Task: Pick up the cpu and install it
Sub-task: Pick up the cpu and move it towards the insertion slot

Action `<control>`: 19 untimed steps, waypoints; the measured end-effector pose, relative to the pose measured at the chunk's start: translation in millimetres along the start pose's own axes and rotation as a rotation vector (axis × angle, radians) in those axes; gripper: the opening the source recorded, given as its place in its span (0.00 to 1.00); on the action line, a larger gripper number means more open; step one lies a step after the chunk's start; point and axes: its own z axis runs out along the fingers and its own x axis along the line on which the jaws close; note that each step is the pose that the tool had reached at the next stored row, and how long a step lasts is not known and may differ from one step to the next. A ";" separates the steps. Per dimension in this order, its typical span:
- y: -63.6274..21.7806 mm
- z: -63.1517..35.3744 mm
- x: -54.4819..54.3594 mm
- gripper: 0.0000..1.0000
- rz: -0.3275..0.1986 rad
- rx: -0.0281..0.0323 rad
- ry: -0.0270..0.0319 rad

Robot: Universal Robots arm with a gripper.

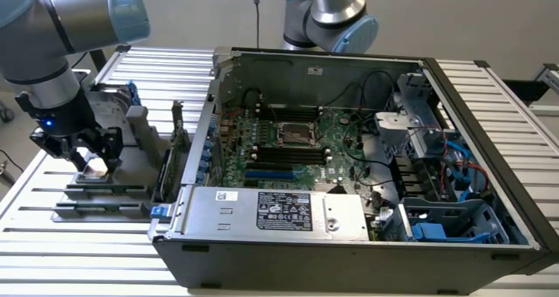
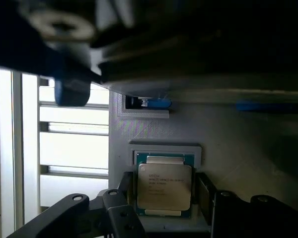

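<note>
Silver-grey metal with small print on top: that is the chip [image 2: 164,186] as we see it from the wrist view, lying flat in a framed pocket of a grey holder [image 2: 238,148]. Dark fingers [image 2: 204,194] stand on either side of it, apart, and we cannot tell whether they touch its edges.

The exterior view gives what the wrist view does not. There the gripper [image 1: 88,158] hangs low over that holder at the exterior view's left, on a slatted metal table [image 1: 88,258], with the jaws wide and the chip a pale patch between them. Just beside the holder, toward the exterior view's right, an open computer case [image 1: 349,258] lies on its side. Inside it we see a green board [image 1: 306,163] with a square socket [image 1: 292,135] near its middle. A labelled silver power box [image 1: 279,212] sits along the near wall, and blue brackets [image 1: 432,233] fill the near right corner.
</note>
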 end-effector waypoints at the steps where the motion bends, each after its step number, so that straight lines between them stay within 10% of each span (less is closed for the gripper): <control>1: 0.0 0.0 0.0 0.62 0.000 -0.0001 0.0000; 19: -0.1 -0.8 0.0 0.55 0.000 -0.0002 -0.0002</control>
